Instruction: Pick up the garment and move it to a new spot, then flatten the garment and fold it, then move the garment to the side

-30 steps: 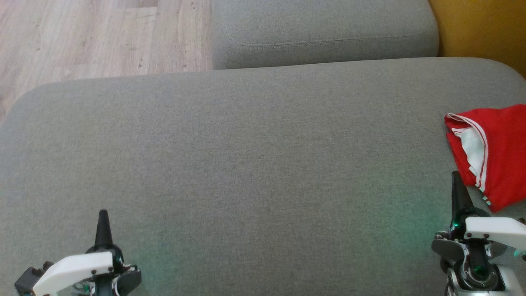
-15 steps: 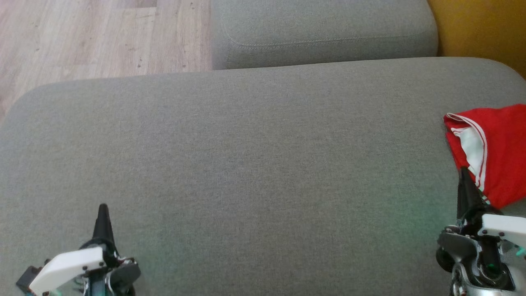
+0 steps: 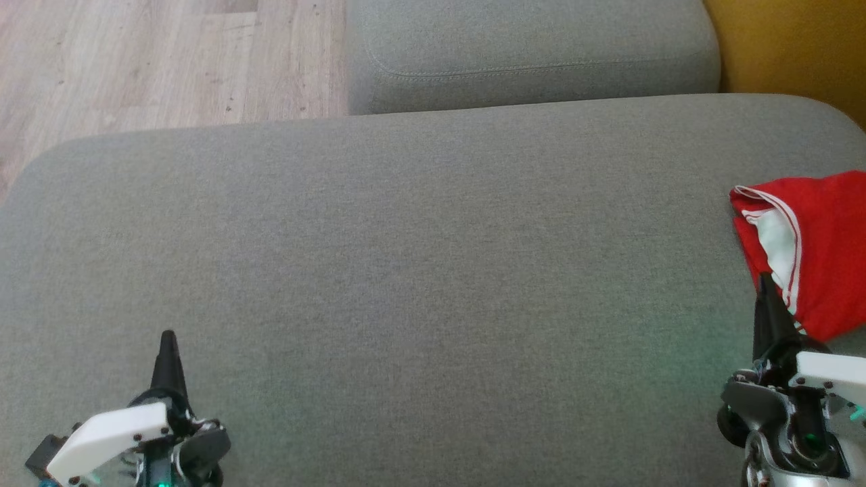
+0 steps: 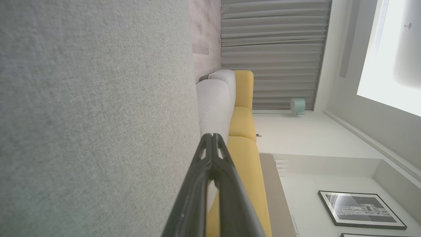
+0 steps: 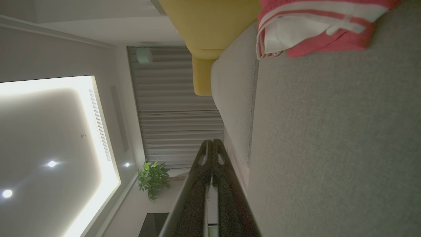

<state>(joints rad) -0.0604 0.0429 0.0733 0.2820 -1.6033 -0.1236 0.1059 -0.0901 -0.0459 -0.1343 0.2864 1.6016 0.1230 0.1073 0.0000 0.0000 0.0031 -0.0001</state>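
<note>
Looks nearly finished: red garment (image 3: 818, 250) folded small at three o'clock on the grey cushion (image 3: 433, 270), off to the side. Left claw (image 3: 167, 341) at seven o'clock, pinched closed, empty. Right claw (image 3: 763, 287) at five o'clock, likewise closed on nothing, tip near the garment's corner. Probably nothing left but backing away.

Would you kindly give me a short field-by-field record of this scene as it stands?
garment: red with white trim, folded at the right edge of the grey cushion
left gripper: shut, empty, over bare cushion at lower left
right gripper: shut, empty, tip at the garment's near edge; contact unclear
surroundings: wooden floor, yellow sofa
</note>
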